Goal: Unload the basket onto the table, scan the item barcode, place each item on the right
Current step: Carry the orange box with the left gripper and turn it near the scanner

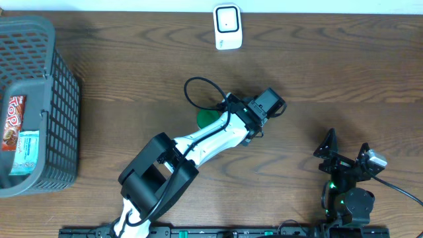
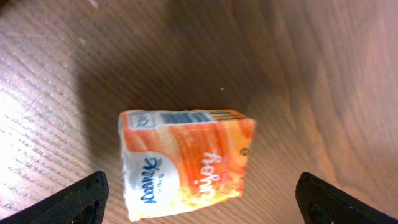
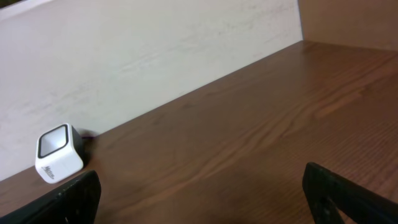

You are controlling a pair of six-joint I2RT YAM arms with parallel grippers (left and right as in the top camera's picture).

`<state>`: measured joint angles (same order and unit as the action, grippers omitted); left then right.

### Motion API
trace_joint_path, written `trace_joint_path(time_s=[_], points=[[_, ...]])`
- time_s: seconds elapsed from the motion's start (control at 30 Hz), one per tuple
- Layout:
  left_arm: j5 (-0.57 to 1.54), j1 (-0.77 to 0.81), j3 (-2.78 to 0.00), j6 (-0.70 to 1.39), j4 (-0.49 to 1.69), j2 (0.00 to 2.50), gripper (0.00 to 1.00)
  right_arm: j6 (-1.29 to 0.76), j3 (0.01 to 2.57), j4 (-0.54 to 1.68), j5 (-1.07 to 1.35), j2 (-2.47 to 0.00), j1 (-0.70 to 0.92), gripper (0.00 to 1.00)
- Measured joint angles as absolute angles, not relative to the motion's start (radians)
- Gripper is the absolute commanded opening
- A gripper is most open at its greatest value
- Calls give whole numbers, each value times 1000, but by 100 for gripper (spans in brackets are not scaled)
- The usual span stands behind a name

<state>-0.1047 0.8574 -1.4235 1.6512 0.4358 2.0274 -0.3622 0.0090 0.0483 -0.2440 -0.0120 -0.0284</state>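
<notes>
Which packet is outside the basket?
The orange tissue pack below the left gripper; the red packet and teal packet lie in the basket.

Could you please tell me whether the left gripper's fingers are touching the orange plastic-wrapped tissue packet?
Apart. The left wrist view shows bare wooden table between the orange plastic-wrapped tissue packet and both black fingers of the left gripper.

A grey mesh basket point(image 1: 46, 99) walls off the table's left edge. The left arm point(image 1: 198, 142) lies diagonally across the middle and bars any straight pass there. An orange tissue pack point(image 2: 186, 162) lies between the left gripper's point(image 2: 200, 190) spread fingers, apart from both. Bare tabletop point(image 1: 344, 73) runs unobstructed from the right gripper point(image 1: 345, 149) to the white scanner point(image 1: 227, 26), which stands by the back wall point(image 3: 155, 56).
</notes>
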Motion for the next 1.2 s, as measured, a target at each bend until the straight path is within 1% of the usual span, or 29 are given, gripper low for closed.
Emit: trace_joint_path(time_s=[0.07,0.17,0.2,0.23,0.27,0.33,0.37,0.43,0.47,0.53,0.8,1.0,1.2], points=[[-113,857,-1423,1644,436,2025,96,-362,9,48,-244,-12,-28,99],[-144,857,-1423,1576,436,2019,96,-362,9,48,-244,-12,-28,99],[-162,857,-1423,1541,436,2016,92,-362,9,48,-244,-12,-28,99],[-182,857,-1423,1505,436,2013,85,-362,9,48,-244,-12,-28,99],[-203,855,-1423,1461,435,2011,66,-362,9,48,-244,-12,-28,99],[-240,850,-1423,1376,434,2010,43,-362,9,48,-244,-12,-28,99],[-258,845,-1423,1329,434,2010,34,-362,9,48,-244,-12,-28,99],[-287,831,-1423,1255,434,2010,22,-362,9,48,-244,-12,-28,99],[-298,822,-1423,1220,433,2010,15,-362,9,48,-244,-12,-28,99],[-315,801,-1423,1151,434,2010,9,-362,9,48,-244,-12,-28,99],[-326,761,-1423,1013,441,2010,7,-362,9,48,-244,-12,-28,99],[-257,764,-1423,937,447,2025,7,-362,9,48,-244,-12,-28,99],[-210,764,-1423,908,495,2042,8,-362,9,48,-244,-12,-28,99]])
